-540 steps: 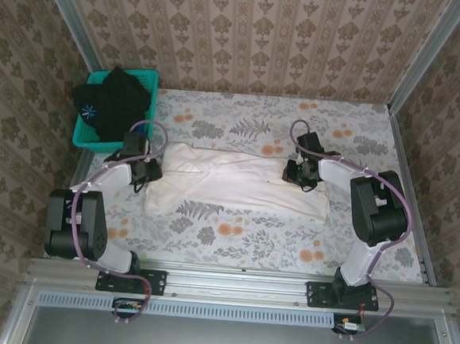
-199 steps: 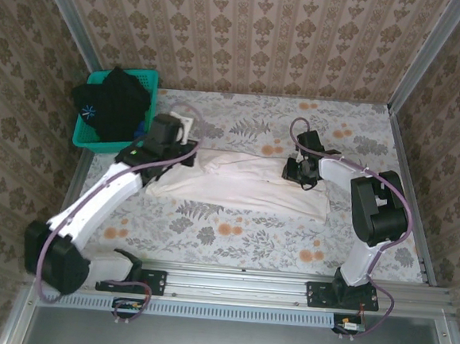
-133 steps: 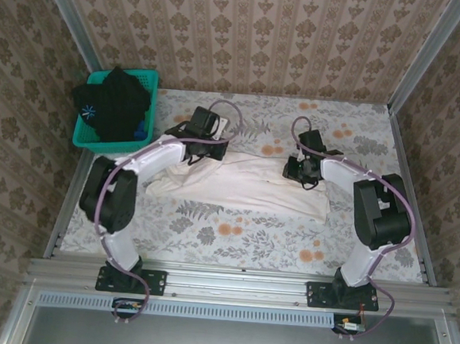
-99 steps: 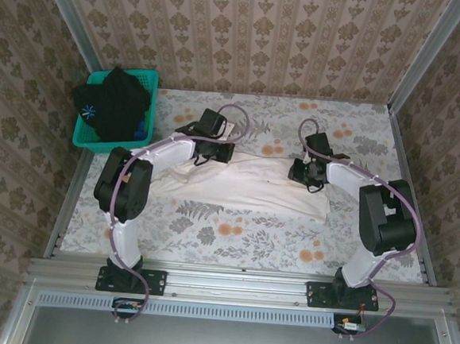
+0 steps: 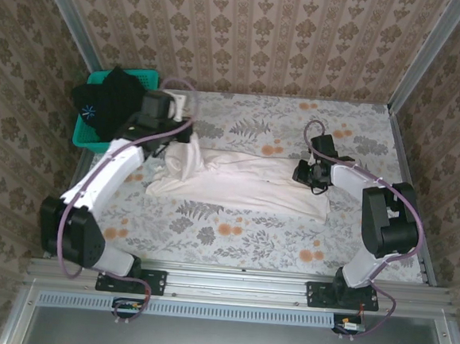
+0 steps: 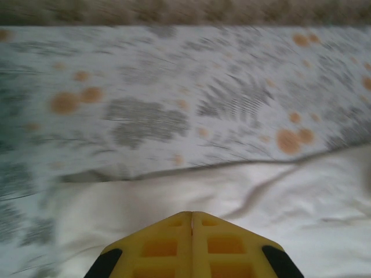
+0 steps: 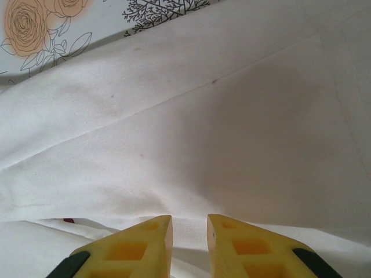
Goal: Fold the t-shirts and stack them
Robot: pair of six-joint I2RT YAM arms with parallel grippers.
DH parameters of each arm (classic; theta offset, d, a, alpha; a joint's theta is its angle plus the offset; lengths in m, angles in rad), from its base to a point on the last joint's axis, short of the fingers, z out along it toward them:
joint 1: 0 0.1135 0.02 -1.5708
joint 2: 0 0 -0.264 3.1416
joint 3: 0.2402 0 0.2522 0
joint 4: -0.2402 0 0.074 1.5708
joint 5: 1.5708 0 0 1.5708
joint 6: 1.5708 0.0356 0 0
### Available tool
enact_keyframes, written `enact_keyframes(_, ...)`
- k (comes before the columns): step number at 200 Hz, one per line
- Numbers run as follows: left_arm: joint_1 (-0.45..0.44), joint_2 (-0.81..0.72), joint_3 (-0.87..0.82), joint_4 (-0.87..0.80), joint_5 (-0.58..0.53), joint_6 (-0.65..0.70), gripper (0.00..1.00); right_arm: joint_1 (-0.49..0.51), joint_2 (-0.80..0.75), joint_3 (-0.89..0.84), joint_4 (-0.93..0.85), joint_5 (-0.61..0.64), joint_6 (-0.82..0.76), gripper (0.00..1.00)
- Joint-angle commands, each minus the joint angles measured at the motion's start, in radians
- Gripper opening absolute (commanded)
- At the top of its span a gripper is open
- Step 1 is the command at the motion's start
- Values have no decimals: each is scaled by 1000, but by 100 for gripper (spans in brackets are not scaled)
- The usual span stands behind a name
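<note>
A white t-shirt [image 5: 245, 181] lies as a long folded band across the middle of the flowered table, pale reverse up. Its left end is bunched up into a peak under my left gripper [image 5: 183, 136]. In the left wrist view that gripper [image 6: 192, 215] is shut, its yellow fingertips meeting over the blurred shirt [image 6: 243, 191]. My right gripper [image 5: 313, 178] rests low on the shirt's right end. In the right wrist view it [image 7: 190, 223] stands open with a narrow gap, and the cloth [image 7: 220, 133] lies just beyond its tips. A small red speck [image 7: 68, 220] peeks from under a fold.
A teal mesh basket [image 5: 84, 135] stands at the back left corner with dark garments [image 5: 112, 99] heaped in and over it, close behind my left arm. Patterned walls enclose the table on three sides. Bare flowered tabletop [image 5: 233, 236] stretches in front of the shirt.
My left arm swung from the shirt's left edge towards the back middle, then returned left and rose, and the shirt's left end is now gathered up. My right gripper shifted slightly right.
</note>
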Motion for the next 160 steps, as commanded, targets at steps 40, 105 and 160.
enact_keyframes(40,-216,95,-170,143,47,-90,0,-2,4,-14,29,-33,23,25)
enact_keyframes(105,-330,362,-86,257,149,-255,42,-2,-22,-28,7,-26,7,25)
enact_keyframes(160,-292,249,-69,183,98,-208,66,-2,-65,-34,-13,-1,-1,25)
